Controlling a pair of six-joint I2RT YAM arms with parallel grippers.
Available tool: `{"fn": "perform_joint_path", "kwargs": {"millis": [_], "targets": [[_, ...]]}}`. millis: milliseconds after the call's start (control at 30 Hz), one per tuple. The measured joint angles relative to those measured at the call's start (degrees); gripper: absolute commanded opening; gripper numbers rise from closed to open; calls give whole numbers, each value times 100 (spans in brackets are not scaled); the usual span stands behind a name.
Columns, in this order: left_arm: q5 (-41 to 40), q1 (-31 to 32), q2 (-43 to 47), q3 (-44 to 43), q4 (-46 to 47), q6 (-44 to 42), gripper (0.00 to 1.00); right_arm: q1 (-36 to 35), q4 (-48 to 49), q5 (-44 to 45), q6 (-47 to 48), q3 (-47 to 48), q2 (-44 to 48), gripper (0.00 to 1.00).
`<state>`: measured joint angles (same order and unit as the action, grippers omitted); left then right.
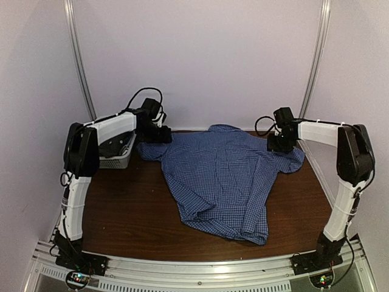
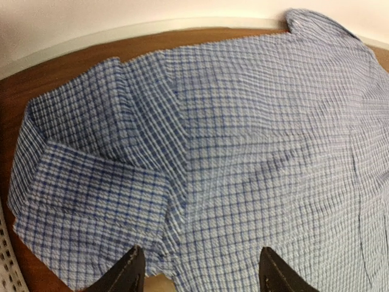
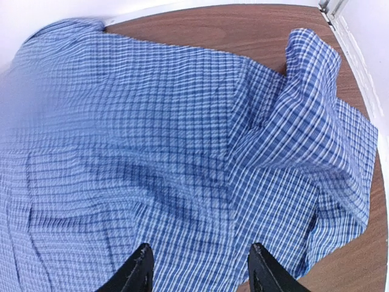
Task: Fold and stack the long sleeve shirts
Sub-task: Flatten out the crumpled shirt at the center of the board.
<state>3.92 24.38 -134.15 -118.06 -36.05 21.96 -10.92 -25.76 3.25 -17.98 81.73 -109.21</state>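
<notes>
Wrist views: left jaws and right jaws both apart, empty, over the checked shirt [image 2: 243, 152].

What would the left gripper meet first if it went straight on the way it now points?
Probably the blue-and-white checked shirt, near its folded sleeve, lying just ahead of the open left gripper; depth is unclear.

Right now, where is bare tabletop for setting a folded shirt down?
Bare table near left, between the shirt and left arm; also near right, by the right arm. Crowded: far left, basket and left gripper; far right, sleeve and right gripper.
</notes>
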Motion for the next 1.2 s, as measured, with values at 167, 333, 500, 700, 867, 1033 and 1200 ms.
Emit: {"fn": "perform_joint_path", "kwargs": {"millis": [167, 333, 500, 700, 867, 1033, 1200], "targets": [[-90, 699, 1056, 1408, 225, 46, 66, -726, 260, -31, -192, -1331, 1176, 55], [-188, 1644, 1943, 2750, 533, 249, 66, -1445, 369, -50, -588, -2586, 2127, 55], [-439, 2660, 2369, 3652, 673, 540, 66, -2391, 435, -17, -1165, -3560, 3119, 55], [-680, 3637, 2402, 4100, 734, 857, 66, -3652, 538, 42, -2046, -4478, 3952, 55], [-898, 4039, 2400, 4162, 748, 1088, 66, -4618, 601, 164, -2822, -5086, 4107, 55], [-1064, 4094, 2361, 4151, 752, 1198, 66, -5117, 645, 240, -3366, -5351, 4105, 57], [-1165, 4094, 2216, 4041, 741, 1213, 63, -5235, 778, 308, -3637, -5401, 4048, 58]]}}
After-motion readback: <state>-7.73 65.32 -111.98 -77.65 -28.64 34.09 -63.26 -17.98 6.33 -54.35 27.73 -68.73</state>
